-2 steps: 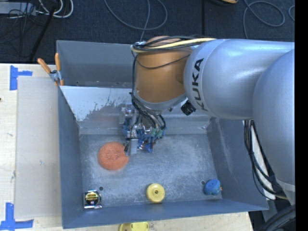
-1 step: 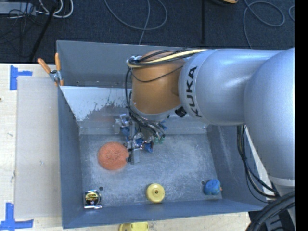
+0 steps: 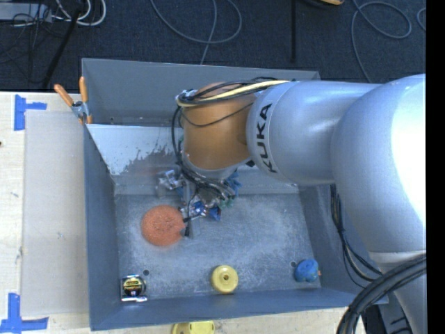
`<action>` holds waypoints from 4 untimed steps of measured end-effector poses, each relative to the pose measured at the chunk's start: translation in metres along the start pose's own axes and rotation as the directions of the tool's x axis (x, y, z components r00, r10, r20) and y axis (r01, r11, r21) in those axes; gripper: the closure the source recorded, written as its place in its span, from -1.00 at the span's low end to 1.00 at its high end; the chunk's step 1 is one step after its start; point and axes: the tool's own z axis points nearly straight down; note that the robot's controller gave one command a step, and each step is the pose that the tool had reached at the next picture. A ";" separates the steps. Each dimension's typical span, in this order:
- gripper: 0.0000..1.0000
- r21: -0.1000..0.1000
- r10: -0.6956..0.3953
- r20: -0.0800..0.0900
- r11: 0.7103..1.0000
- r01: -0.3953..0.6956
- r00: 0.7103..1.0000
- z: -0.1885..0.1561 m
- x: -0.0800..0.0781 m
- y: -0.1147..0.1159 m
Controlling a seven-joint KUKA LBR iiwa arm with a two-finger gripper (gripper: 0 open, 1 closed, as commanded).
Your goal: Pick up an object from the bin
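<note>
Just beside the gripper [image 3: 191, 216], an orange-red round disc [image 3: 161, 226] lies left of centre on the bin [image 3: 278, 235] floor. Whether the gripper is parted or closed, I cannot tell. A yellow round piece [image 3: 224, 277] sits nearer the front wall.

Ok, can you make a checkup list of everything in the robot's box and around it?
Surface: grey bin, its floor dusty.
Job's things: orange-red round disc beside the claw; yellow round piece, blue lump and small black-and-yellow tape measure along the near wall.
Clutter: a yellow object just in front of the bin, an orange-and-yellow one on the floor behind it.
Claw: low over the bin's middle, right of the disc; open or shut, cannot tell.
Cables: loops on the floor behind the bin.
Surroundings: dark floor.
</note>
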 end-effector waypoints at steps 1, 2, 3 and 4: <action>-1.00 -0.002 -0.153 -0.007 0.988 0.153 0.988 0.022 0.001 0.001; 1.00 -0.003 -0.330 -0.003 0.944 0.330 0.944 0.031 0.003 0.004; 1.00 -0.003 -0.329 -0.003 0.944 0.329 0.944 0.031 0.003 0.004; 1.00 0.003 -0.341 0.005 0.940 0.341 0.940 -0.162 0.057 -0.021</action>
